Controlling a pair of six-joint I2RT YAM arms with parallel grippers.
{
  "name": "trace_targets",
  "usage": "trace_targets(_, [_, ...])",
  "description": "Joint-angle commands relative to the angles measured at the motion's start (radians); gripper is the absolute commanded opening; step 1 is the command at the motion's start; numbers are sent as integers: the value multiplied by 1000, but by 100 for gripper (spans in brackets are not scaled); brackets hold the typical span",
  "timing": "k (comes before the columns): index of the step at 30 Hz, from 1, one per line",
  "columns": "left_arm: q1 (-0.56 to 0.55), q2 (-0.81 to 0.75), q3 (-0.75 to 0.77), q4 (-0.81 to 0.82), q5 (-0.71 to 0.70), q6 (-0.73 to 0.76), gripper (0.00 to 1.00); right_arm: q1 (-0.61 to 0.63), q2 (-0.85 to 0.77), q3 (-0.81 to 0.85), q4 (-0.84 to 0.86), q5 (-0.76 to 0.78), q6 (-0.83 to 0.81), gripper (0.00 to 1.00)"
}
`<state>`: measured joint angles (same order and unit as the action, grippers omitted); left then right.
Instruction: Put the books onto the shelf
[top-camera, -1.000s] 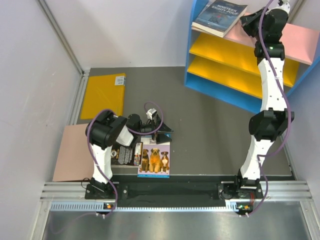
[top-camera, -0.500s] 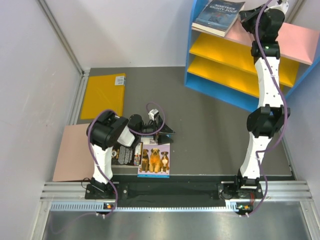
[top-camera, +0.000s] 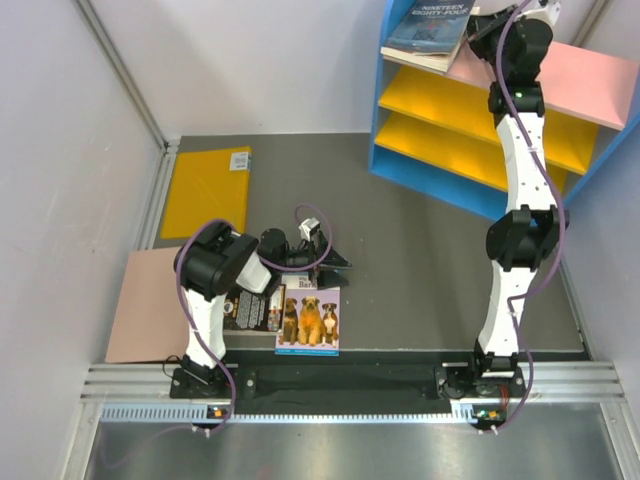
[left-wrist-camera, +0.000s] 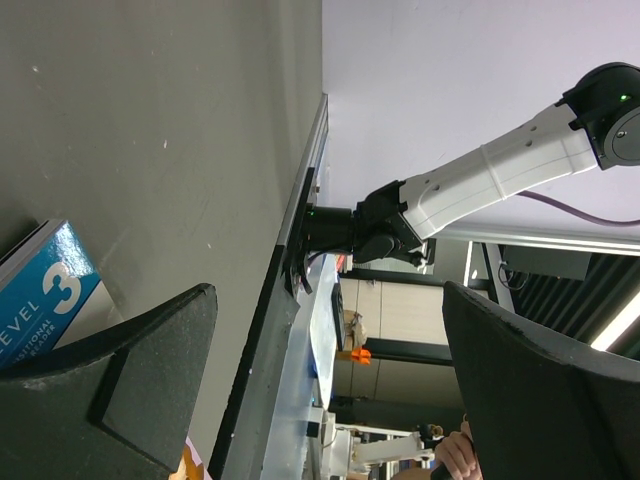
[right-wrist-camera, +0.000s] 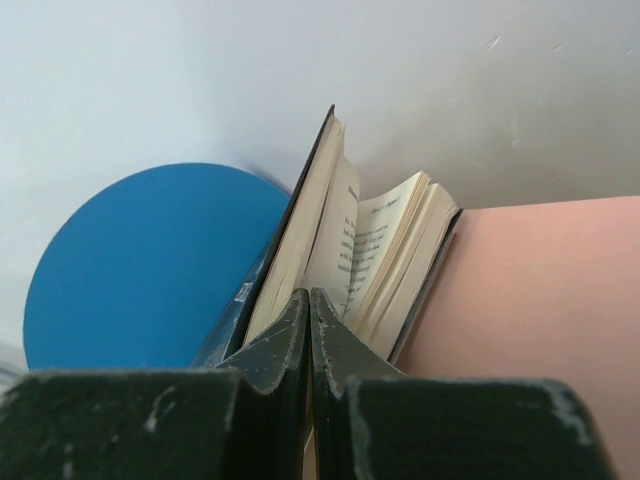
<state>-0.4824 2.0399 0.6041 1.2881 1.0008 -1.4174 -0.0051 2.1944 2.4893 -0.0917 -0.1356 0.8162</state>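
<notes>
overhead, one navy book (top-camera: 428, 30) atop the shelf (top-camera: 600, 85) by the closed right hand (right-wrist-camera: 308, 295); left hand (left-wrist-camera: 328, 295) wide

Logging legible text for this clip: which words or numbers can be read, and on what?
"NINETEEN": dark navy book on the shelf.
"EVEL 3", first letter cut off: blue book.
Black book, label on the yellow sheet, printed pages: too small to read.
</notes>
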Motion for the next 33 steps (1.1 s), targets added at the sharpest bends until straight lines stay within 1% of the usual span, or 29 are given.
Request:
trace_targets(1, [-7,-32,16,346,-5,25,99,34,34,16,-68,-70,-3,0])
trace_targets(3, [-5,-32,14,347,-7,25,99,34,19,-3,-85,-55,-23,0])
trace_targets(10, [-10,-35,14,352,-13,26,99,25,-128,-128,-79,31,-120,0])
trace_targets(13, [-18,-33,16,356,-14,26,98,17,-180,-155,-109,70,-167,0])
trace_targets(18, [-28,-30,13,367,-19,23,99,13,-281,-257,-121,126,-221,0])
trace_targets(19, [-28,-29,13,376,-21,20,99,-18,-315,-273,-123,131,-236,0])
trace_targets(22, [-28,-40,10,373,-18,21,99,-21,-392,-329,-131,131,-281,0])
trace_targets(24, [-27,-50,13,332,-21,49,99,-21,-438,-378,-148,126,-304,0])
trace_targets(26, [-21,-90,8,245,-39,81,99,-19,-528,-464,-151,104,-336,0])
trace_targets(27, [-16,-108,10,206,-42,122,99,-16,-597,-496,-157,87,-360,1])
trace_targets(28, [-15,-156,16,164,-50,152,99,-7,-636,-567,-166,82,-374,2])
trace_targets(29, [-12,-187,23,28,-54,187,99,-3,-677,-608,-169,76,-388,7])
trace_targets(30, [-2,-219,34,-63,-62,292,98,-3,-756,-653,-175,70,-419,9])
trace_targets(31, [-1,-298,69,-190,-73,361,99,46,-797,-750,-184,67,-429,11])
trace_targets(32, [1,-341,95,-314,-115,439,99,57,-839,-801,-187,65,-436,13])
trace_targets(33, [-1,-425,127,-630,-152,624,99,65,-913,-855,-189,38,-439,15])
